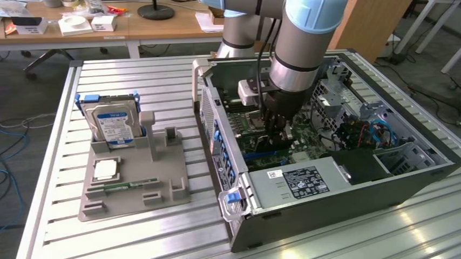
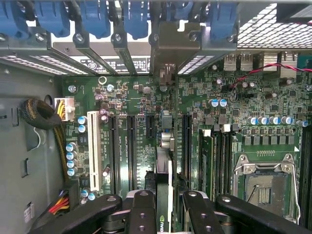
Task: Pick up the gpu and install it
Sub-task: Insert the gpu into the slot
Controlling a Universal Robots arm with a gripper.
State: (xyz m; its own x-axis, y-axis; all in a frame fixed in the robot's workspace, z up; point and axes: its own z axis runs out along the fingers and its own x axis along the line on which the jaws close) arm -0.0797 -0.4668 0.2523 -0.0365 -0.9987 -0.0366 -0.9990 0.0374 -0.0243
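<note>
At the exterior view's left, a grey fixture tray point(image 1: 133, 208) carries a blue-labelled hard drive point(image 1: 112, 123) standing upright, with a small chip point(image 1: 106, 170) and a memory stick point(image 1: 129, 187) lying flat in front of it; one upright slot point(image 1: 169, 136) in the tray stands vacant. Toward the frame's centre, the open computer case point(image 1: 324, 208) lies on its side; the arm reaches down into it, the gripper point(image 1: 277, 127) low over the motherboard point(image 2: 122, 97). The claw is closed narrow on the gpu point(image 2: 164, 151); the card hangs edge-on between the two black fingers point(image 2: 141, 209), its pale bracket end toward the case's rear openings. At the exterior view's lower right sits the power supply point(image 1: 299, 182). The step in hand looks like the installing, with the pick-up done; whether the card touches a slot I cannot tell. Seating it, I judge, calls for its lower edge lined up with one long expansion slot point(image 2: 186, 141), then a straight, even press.
</note>
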